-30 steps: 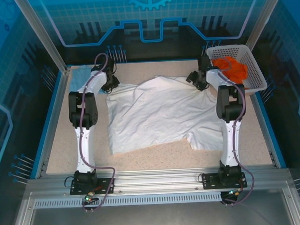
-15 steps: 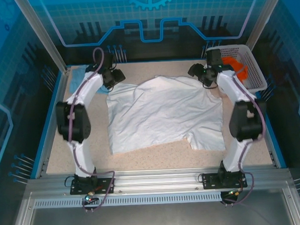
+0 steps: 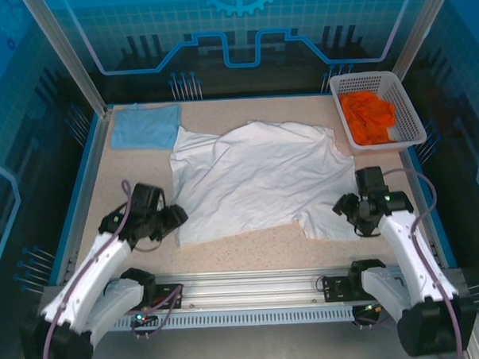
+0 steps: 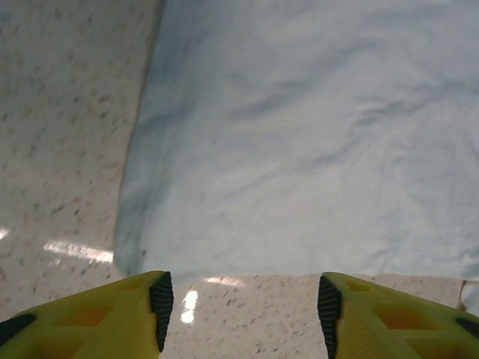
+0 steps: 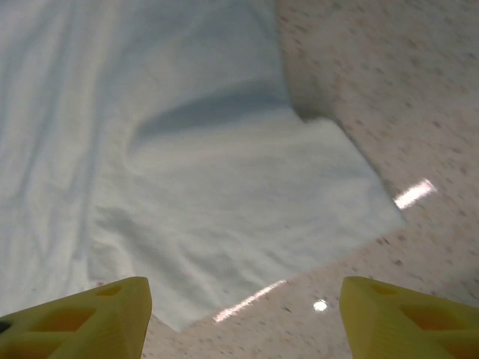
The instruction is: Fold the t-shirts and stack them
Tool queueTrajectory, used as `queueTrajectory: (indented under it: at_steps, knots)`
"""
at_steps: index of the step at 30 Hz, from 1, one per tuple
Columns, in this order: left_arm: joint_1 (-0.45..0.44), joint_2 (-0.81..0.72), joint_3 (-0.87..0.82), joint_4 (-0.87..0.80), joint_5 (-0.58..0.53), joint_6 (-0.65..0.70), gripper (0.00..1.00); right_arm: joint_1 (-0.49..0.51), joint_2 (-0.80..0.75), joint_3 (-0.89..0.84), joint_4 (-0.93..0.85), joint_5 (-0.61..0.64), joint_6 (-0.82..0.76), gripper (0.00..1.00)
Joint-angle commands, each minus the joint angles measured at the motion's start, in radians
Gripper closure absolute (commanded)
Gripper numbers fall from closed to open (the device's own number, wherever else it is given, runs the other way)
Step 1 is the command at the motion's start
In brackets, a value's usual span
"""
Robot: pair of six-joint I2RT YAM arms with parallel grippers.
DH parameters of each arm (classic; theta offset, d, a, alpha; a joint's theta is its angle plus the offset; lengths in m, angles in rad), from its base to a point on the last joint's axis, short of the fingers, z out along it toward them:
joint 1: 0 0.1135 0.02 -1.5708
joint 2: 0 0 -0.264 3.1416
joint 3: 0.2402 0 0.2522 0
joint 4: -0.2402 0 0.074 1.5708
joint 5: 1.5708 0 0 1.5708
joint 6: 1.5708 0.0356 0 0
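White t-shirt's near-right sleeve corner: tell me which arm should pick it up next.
Right, probably. The right gripper stands open beside that corner of the white t-shirt, and the corner lies just ahead of it in the right wrist view. The left gripper is at the shirt's opposite edge.

Bright, even overhead light. Glare streaks on the table (image 4: 67, 112) in wrist views; white t-shirt (image 4: 299, 149) folds cast soft shadows.

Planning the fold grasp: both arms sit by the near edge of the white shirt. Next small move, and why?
Seen from the wrists, the left gripper and right gripper are open and empty, each with a near corner of the white shirt lying flat just ahead. So probably: ease both forward and down onto those corners, then close.
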Motion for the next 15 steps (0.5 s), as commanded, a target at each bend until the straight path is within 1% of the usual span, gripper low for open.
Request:
queueTrajectory:
  at_steps: [1,4,6,10,12,15]
  knots:
    - [-0.019,-0.093,-0.120,-0.024,0.073,-0.145,0.47,-0.034,-0.047,-0.038,-0.148,0.040,0.055,0.32]
    - [-0.023,-0.093,-0.189,0.041,0.139,-0.209,0.49,-0.061,-0.040,-0.068,-0.128,0.005,0.113,0.34]
    - [-0.024,-0.095,-0.226,0.075,0.161,-0.237,0.50,-0.124,-0.033,-0.118,-0.053,-0.071,0.108,0.36]
    - [-0.027,-0.099,-0.257,0.106,0.146,-0.248,0.52,-0.232,-0.024,-0.200,0.064,-0.149,0.085,0.38]
    - [-0.025,-0.094,-0.266,0.134,0.139,-0.251,0.52,-0.276,-0.012,-0.242,0.146,-0.226,0.051,0.42]
    - [-0.026,-0.067,-0.278,0.177,0.125,-0.249,0.56,-0.291,0.012,-0.241,0.179,-0.227,0.026,0.43]
